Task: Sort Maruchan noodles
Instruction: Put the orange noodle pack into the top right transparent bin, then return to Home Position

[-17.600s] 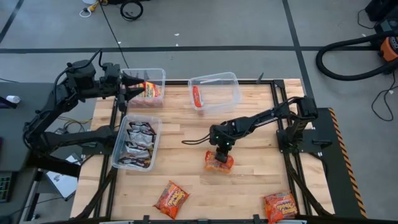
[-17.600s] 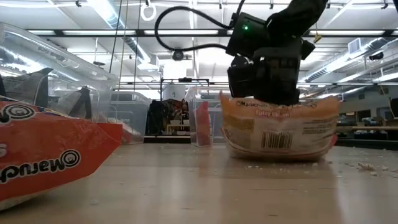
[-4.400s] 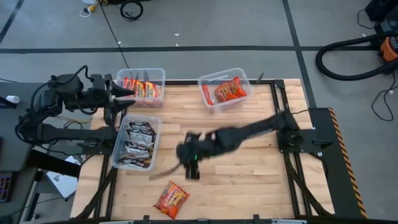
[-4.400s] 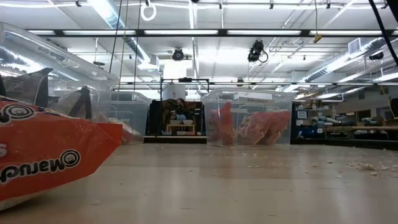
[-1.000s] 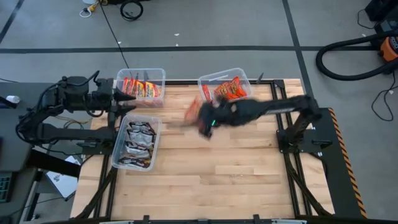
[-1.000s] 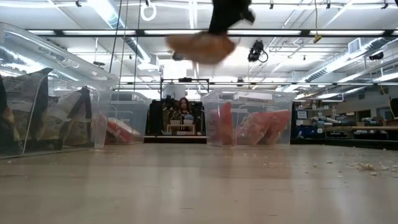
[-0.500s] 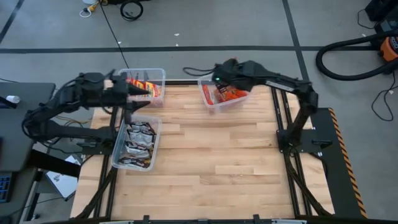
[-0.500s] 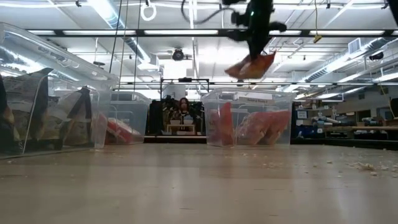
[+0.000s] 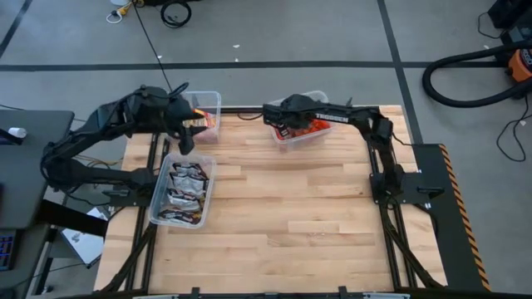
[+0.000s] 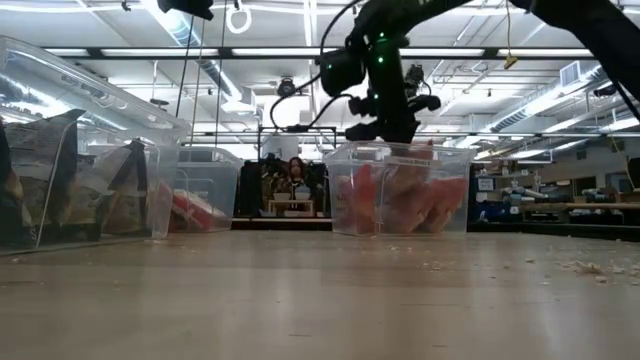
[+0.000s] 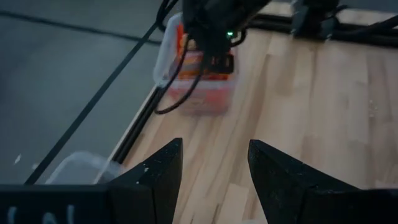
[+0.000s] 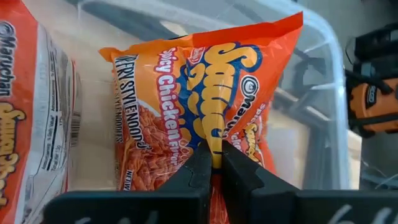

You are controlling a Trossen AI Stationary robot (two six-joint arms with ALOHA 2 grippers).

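Orange Maruchan packets (image 9: 306,126) are in a clear bin (image 9: 319,101) at the table's far edge. My right gripper (image 12: 213,163) reaches down into that bin, shut on an orange Spicy Chicken packet (image 12: 186,99). A second orange packet (image 12: 31,112) stands on edge beside it. Yellow-and-red packets (image 9: 205,121) fill the far left bin, and silver-black ones (image 9: 184,189) the near left bin. My left gripper (image 11: 213,163) hovers open by the far left bin with nothing between its fingers. My right gripper pinches a raised fold in the middle of the orange packet's printed face (image 12: 214,138) between its two fingers. It comes slanting down from above. The packet is inside the bin; whether it rests on the floor I cannot tell.
The three clear bins crowd the table's far and left sides: (image 9: 214,100), (image 9: 156,218) and, in the low view, (image 10: 400,160). Bare wooden tabletop (image 9: 299,224) stretches across the middle and near side. Crumbs (image 10: 590,266) lie on the wood at the right.
My right gripper has carried the orange packet from above the table's middle toward the far edge, then down into the far bin, turning its wrist as it went. My left gripper has come down a little, over the far left bin, staying open.
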